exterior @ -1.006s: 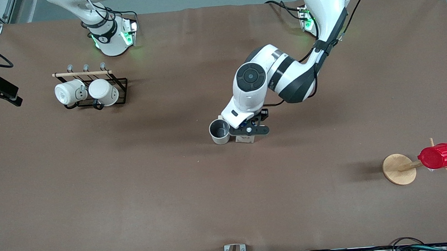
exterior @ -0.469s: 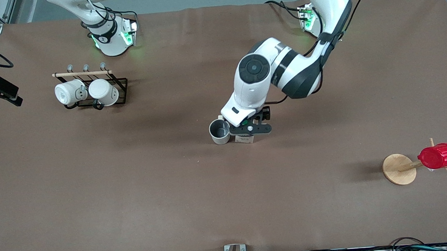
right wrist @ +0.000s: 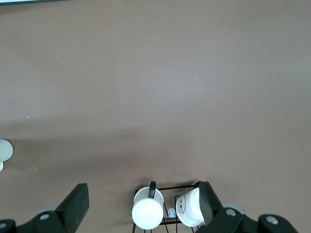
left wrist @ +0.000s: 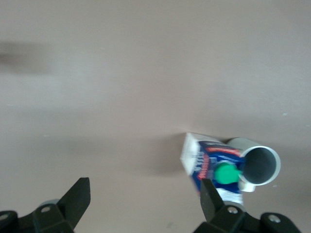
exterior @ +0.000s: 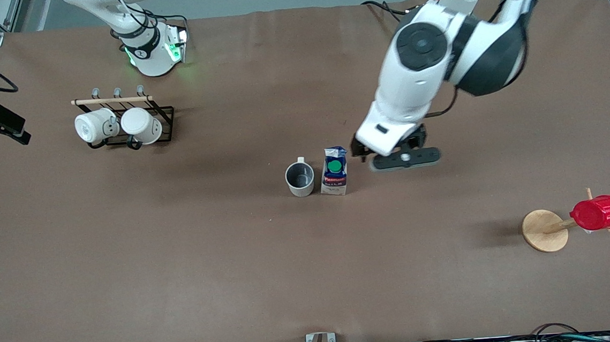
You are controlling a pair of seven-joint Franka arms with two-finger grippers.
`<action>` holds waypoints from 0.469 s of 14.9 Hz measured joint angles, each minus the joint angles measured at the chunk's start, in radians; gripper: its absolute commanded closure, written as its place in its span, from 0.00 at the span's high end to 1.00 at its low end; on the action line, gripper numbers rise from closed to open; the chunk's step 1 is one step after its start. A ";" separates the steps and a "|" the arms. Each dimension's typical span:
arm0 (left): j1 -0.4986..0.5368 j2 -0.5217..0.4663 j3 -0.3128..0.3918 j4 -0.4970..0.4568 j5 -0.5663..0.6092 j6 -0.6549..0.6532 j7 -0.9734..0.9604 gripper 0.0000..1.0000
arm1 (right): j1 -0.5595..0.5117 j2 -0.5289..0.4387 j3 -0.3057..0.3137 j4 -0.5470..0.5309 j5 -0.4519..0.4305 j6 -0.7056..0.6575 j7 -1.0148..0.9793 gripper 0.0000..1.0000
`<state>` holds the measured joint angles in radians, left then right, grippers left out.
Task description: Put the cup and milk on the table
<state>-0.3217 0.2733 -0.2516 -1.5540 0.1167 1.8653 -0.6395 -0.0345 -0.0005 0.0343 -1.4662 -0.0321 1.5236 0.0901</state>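
Front view — milk [exterior: 334, 171] beside cup [exterior: 300, 179], left gripper [exterior: 404, 158] open, aloft

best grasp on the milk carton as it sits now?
Take the milk from above, fingers across its flat side walls below the gable. It stands upright with the cup close beside it toward the right arm's end, so that gap looks tight. The left gripper, open, hovers over bare table nearby.

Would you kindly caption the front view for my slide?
Milk and cup stand side by side on the table; left gripper, jaws open, hangs beside them.
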 measured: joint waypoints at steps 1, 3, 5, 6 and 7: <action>0.036 -0.041 0.000 -0.036 -0.012 0.000 0.044 1.00 | 0.000 0.000 0.000 0.000 0.000 0.000 0.000 1.00; 0.119 -0.117 0.001 -0.099 -0.067 0.000 0.155 1.00 | 0.000 0.000 -0.001 0.000 0.000 -0.001 0.000 1.00; 0.191 -0.185 0.002 -0.153 -0.110 -0.004 0.244 1.00 | 0.000 0.000 -0.001 0.000 0.000 -0.001 0.000 1.00; 0.217 -0.213 0.003 -0.170 -0.123 -0.019 0.264 1.00 | 0.000 0.000 -0.001 0.000 0.000 -0.001 0.000 1.00; 0.235 -0.235 0.003 -0.180 -0.132 -0.041 0.273 1.00 | 0.000 0.000 -0.001 0.000 0.000 -0.001 0.000 1.00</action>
<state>-0.0863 0.0387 -0.2482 -1.7335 -0.0154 1.8245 -0.3663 -0.0347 -0.0005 0.0330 -1.4662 -0.0321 1.5229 0.0901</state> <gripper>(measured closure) 0.000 0.000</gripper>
